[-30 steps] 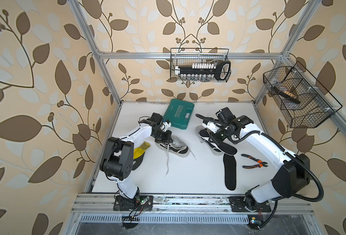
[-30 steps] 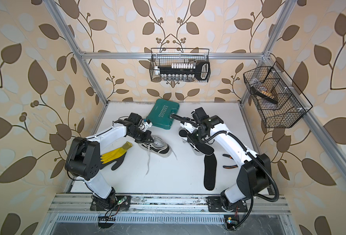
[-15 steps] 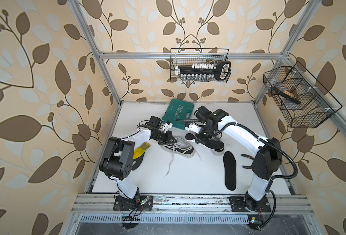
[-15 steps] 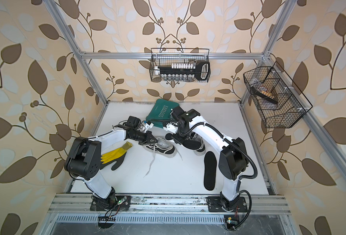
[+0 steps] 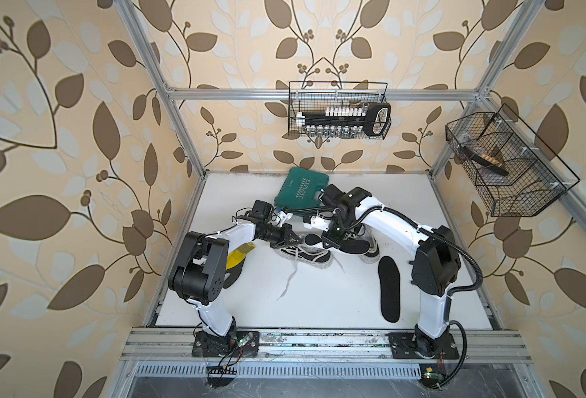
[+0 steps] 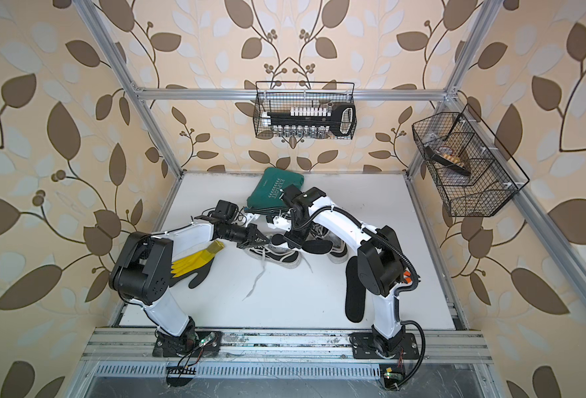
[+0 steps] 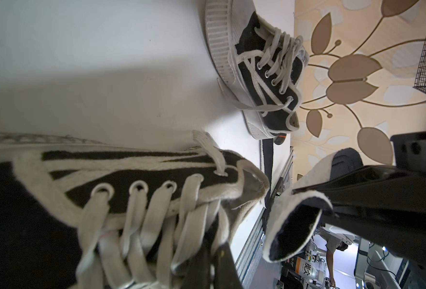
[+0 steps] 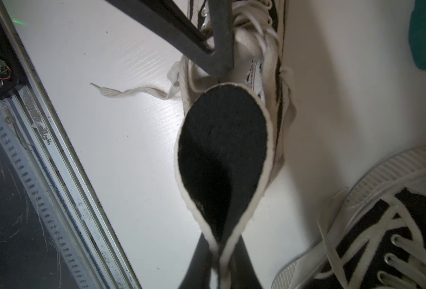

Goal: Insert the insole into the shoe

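left pincer (image 5: 289,241) clamped, arm low | right pincer (image 5: 329,243) clamped, wrist pitched down

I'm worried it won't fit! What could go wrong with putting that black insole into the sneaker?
1. The insole is pinched and curled in the right tool, so it may jam at the sneaker opening instead of sliding flat.
2. The left tool grips the sneaker only at its tongue; a push could slide it away.
3. The loose lace might snag the insole.
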### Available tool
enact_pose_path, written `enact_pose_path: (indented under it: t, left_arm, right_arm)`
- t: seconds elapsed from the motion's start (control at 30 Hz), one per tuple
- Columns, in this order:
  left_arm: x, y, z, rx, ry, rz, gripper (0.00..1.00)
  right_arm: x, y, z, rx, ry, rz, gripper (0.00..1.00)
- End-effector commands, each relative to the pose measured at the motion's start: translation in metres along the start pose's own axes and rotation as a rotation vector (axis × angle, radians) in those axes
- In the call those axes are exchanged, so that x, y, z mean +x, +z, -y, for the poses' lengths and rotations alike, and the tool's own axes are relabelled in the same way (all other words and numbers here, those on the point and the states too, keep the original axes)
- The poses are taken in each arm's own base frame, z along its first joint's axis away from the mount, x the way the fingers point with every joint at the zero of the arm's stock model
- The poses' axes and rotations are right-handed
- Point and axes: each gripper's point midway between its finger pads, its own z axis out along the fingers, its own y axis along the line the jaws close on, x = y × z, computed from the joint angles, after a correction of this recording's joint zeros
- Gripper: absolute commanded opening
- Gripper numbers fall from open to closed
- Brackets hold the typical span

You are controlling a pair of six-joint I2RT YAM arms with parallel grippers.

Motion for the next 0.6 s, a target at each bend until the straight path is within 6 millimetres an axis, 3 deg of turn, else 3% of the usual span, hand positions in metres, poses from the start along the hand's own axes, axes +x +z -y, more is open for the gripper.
enact_pose_path:
  t: [0.0,0.57]
  left_arm:
    - [-0.005,-0.009,0.023,0.068,0.055,0.019,0.00]
    - [-0.003,-0.007,0.027,0.124,0.051,0.011,0.00]
  right_arm:
    - [-0.001,0.005,-0.002,-0.027,-0.008,-0.039,0.10]
    - [0.011,0.033,0.003,-0.052,0.055,-0.107,0.08]
